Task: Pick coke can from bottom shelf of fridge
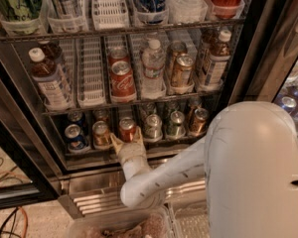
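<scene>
The coke can [126, 128], red with a silver top, stands in the third lane of the bottom shelf [84, 153] of the fridge [242, 58]. It has a gold-orange can [101, 133] on its left and a silver can [152, 126] on its right. My gripper [126, 143] is at the shelf's front edge, right in front of and just below the coke can. It is open, with one pale fingertip on each side of the can's base. My white arm [164, 175] reaches in from the lower right.
A blue Pepsi can [75, 137] is at the shelf's left end, and two more cans [198, 121] at the right. The rack above holds a taller red can [121, 78] and bottles. The ribbed steel base [89, 185] lies below, with a clear bin [119, 224] at the bottom.
</scene>
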Robot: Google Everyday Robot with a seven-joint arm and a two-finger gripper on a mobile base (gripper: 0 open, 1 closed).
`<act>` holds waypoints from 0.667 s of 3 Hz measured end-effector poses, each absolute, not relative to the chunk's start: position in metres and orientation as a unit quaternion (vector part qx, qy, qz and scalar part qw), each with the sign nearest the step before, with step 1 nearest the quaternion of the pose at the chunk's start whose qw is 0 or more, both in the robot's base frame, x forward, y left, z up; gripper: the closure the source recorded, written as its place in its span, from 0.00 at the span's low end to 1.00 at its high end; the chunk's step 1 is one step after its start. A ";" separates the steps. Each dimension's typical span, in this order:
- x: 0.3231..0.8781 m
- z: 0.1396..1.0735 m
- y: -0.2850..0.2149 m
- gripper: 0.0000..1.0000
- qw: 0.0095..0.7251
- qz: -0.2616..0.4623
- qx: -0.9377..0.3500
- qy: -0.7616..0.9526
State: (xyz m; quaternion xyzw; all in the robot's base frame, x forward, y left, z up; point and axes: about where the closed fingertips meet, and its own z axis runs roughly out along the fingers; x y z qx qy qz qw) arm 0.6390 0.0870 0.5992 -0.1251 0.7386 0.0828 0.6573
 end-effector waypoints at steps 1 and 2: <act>0.651 0.599 0.088 0.35 0.657 0.079 -0.128 0.739; 0.659 0.600 0.084 0.54 0.657 0.070 -0.129 0.740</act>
